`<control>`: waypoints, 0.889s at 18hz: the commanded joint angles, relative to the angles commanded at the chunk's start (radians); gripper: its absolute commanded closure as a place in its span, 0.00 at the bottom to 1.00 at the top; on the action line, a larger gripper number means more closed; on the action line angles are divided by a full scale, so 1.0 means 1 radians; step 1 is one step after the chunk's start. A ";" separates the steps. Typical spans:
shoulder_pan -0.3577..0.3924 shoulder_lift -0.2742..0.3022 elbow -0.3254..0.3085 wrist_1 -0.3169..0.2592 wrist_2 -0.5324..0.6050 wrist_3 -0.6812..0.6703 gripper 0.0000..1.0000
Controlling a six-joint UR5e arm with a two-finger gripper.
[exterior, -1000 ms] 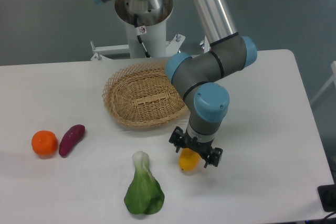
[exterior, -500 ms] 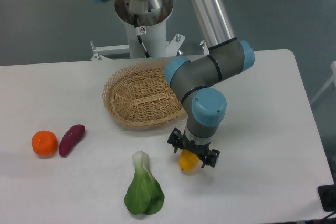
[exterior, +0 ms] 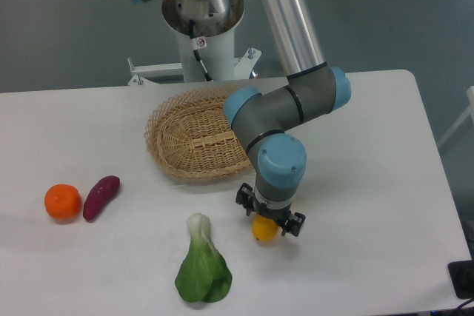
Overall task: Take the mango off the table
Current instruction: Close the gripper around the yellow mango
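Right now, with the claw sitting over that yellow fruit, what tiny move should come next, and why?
Probably squeeze shut on the mango. The gripper is low over it, fingers on either side, and the fruit seems to rest on the table. The fingers are still open and don't grip it yet.

**A:** What's crowding you around the mango (exterior: 264, 229)?

**B:** Your bok choy (exterior: 202, 266) lies near on its left, stalk end pointing toward the back, with a narrow strip of bare bench (exterior: 370, 183) between. The wicker basket (exterior: 198, 137) sits just behind; your own wrist overhangs its front rim.

**A:** Where's your open room?

**B:** Right of the mango and toward the front edge, you've got bare bench. The orange (exterior: 62, 202) and sweet potato (exterior: 101, 197) are well apart, far left, touching or nearly so.
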 joint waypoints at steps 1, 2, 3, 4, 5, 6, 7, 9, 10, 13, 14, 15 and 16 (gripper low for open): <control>-0.002 0.000 0.000 0.000 0.000 -0.002 0.33; -0.002 0.000 -0.002 0.000 0.000 -0.002 0.34; -0.002 0.000 0.000 0.000 0.000 -0.002 0.36; -0.002 0.000 0.000 0.000 0.000 -0.002 0.39; -0.002 0.005 0.000 -0.003 0.000 -0.002 0.41; -0.002 0.006 -0.002 -0.003 0.000 -0.002 0.41; -0.002 0.008 0.000 -0.003 0.002 -0.002 0.41; 0.000 0.015 0.002 -0.003 0.000 0.000 0.41; 0.000 0.020 0.006 -0.005 0.000 0.005 0.41; 0.002 0.029 0.014 -0.003 0.000 0.011 0.41; 0.006 0.034 0.020 -0.003 0.000 0.012 0.41; 0.008 0.037 0.026 -0.003 0.000 0.012 0.41; 0.011 0.038 0.035 -0.005 -0.002 0.012 0.41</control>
